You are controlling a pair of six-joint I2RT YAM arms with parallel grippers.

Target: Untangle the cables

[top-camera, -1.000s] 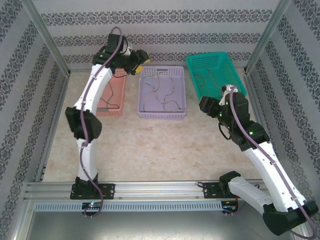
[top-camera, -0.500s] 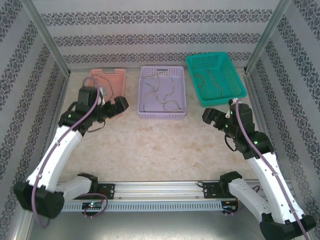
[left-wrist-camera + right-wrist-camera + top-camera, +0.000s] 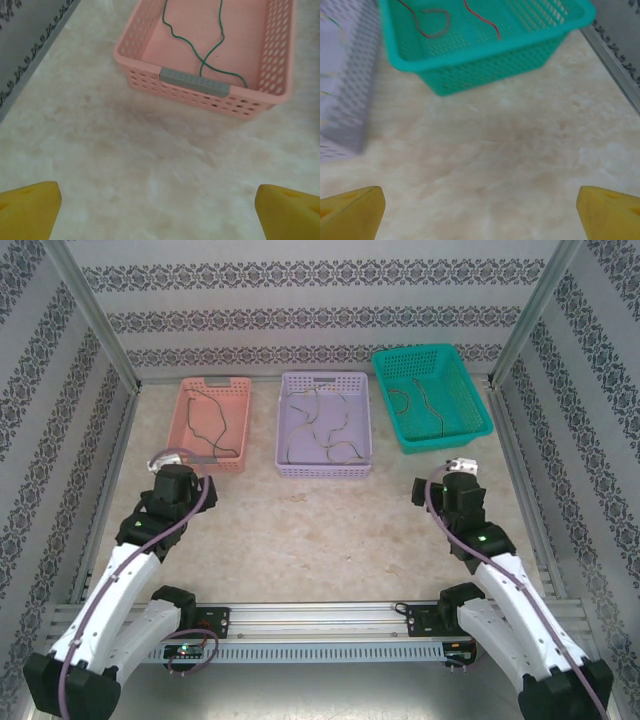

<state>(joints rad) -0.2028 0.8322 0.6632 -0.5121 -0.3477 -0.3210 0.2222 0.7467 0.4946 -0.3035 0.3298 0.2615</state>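
The left gripper (image 3: 159, 212) hovered over the bare table (image 3: 320, 530), its 2 yellow fingers (image 3: 30, 210) spread wide apart with nothing between them. Just beyond it stood the pink basket (image 3: 135, 50), where 1 green cable (image 3: 202, 62) lay crossed over itself. In the middle lavender basket (image 3: 325, 468), several yellowish and green cables (image 3: 322, 435) lay loosely spread out. At the right, the teal basket (image 3: 485, 55) held a red cable (image 3: 487, 22) and a looped cable (image 3: 448, 21), lying apart. The right gripper (image 3: 480, 212) hung near it, fingers (image 3: 610, 212) likewise wide apart and empty.
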